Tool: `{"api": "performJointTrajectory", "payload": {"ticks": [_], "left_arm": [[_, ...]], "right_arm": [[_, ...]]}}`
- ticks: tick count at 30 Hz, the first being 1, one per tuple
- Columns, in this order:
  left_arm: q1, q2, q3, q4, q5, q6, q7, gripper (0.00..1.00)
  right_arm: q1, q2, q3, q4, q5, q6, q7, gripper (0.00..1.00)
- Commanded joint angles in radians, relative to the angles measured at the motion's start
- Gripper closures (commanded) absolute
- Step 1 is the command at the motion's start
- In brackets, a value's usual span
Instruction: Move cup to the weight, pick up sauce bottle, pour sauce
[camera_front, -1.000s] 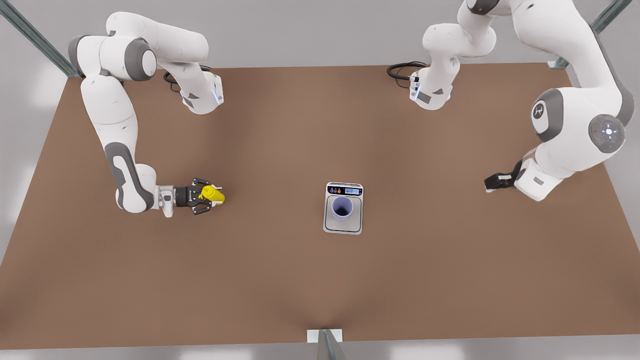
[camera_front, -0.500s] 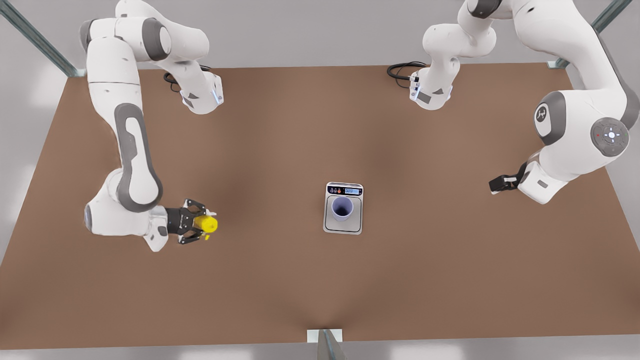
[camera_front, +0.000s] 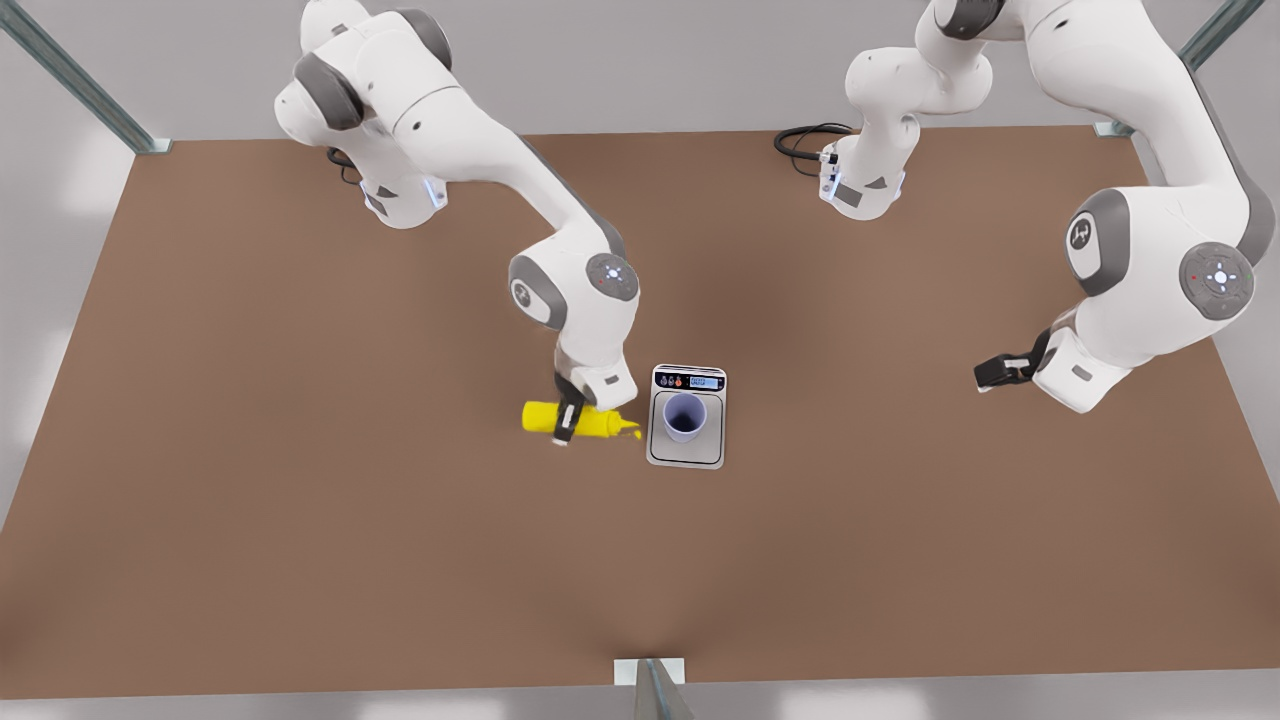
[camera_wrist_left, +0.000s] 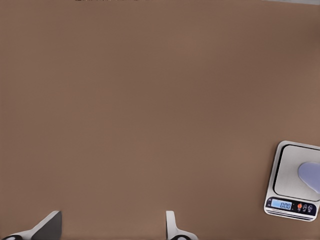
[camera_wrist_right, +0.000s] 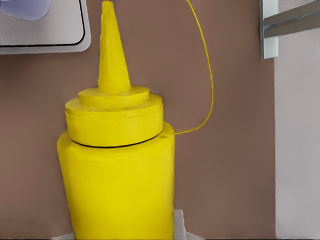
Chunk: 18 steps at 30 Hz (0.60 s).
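The small bright yellow cylindrical sauce bottle (camera_wrist_right: 117, 170) lies on its side in the air beside the scale, with the right gripper (camera_front: 565, 420) clamped across its middle and its pointed nozzle (camera_front: 630, 431) aimed at the flat white-rimmed kitchen scale with the grey steel platform (camera_front: 687, 453), reaching just short of that rim. In the right wrist view the bottle's thin tether loop (camera_wrist_right: 206, 90) curls off the cap. The plastic body will probably give under pressure, so the mid-body hold suits a squeeze, though a smooth wall could slip if the tilt steepens. On the platform stands the small pale lavender-blue round cup (camera_front: 685, 416), upright, its dark mouth open upward, so the nozzle needs to rise over its rim before pouring. Well apart, at the front view's right, the left gripper (camera_front: 990, 375) waits above the brown tabletop (camera_front: 300, 550); its fingers (camera_wrist_left: 47, 226) stand apart, empty.
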Motion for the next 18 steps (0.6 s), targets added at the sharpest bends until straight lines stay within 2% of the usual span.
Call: {"api": "performJointTrajectory", "payload": {"ticks": [1,10,18], "left_arm": [[0.001,0.001,0.0,0.0,-0.006,0.0,0.0,0.0],[0.001,0.014,0.0,0.023,-0.008,-0.004,0.002,0.0],[-0.001,0.014,0.0,0.023,-0.008,-0.007,0.0,0.0]], "right_arm": [[0.007,0.004,0.0,0.004,-0.014,-0.005,0.001,0.47],[0.129,0.091,0.001,0.058,-0.283,-0.108,0.006,0.47],[0.188,0.182,0.0,0.116,-0.36,-0.15,0.007,0.46]]}}
